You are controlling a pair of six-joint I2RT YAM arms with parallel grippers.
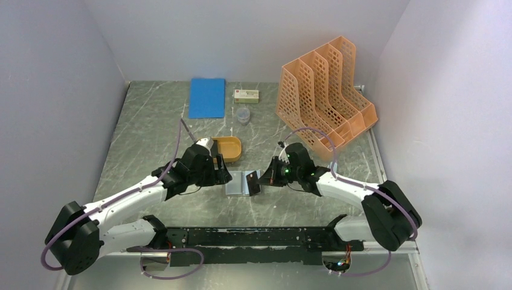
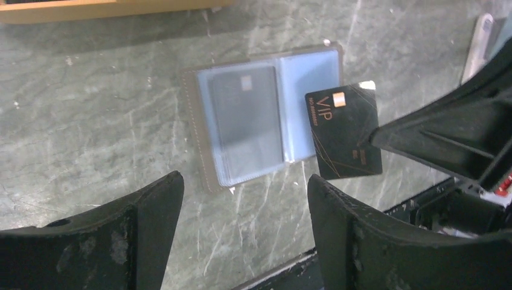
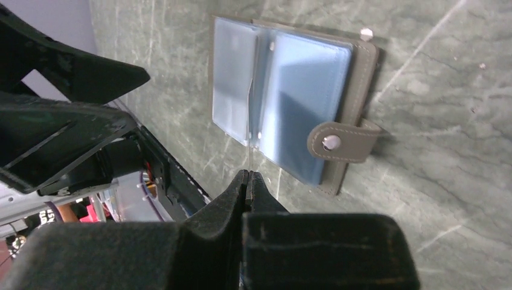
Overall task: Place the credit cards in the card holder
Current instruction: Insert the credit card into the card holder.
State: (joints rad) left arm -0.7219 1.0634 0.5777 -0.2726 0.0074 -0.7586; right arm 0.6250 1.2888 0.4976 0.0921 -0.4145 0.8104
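Note:
The card holder (image 1: 236, 183) lies open on the table, grey-brown outside with pale blue plastic sleeves (image 2: 265, 118) and a snap strap (image 3: 338, 142). One dark card (image 2: 244, 115) sits inside a sleeve. My right gripper (image 3: 247, 175) is shut on a black VIP credit card (image 2: 344, 133) and holds it on edge at the holder's right side; it shows edge-on in the right wrist view (image 3: 249, 121). My left gripper (image 2: 244, 205) is open and empty, hovering just left of the holder (image 1: 224, 175).
An orange oval tray (image 1: 228, 148) sits just behind the left gripper. An orange perforated file rack (image 1: 323, 99) stands at the back right. A blue notebook (image 1: 206, 97), a small box (image 1: 246, 95) and a clear cup (image 1: 243, 115) lie at the back.

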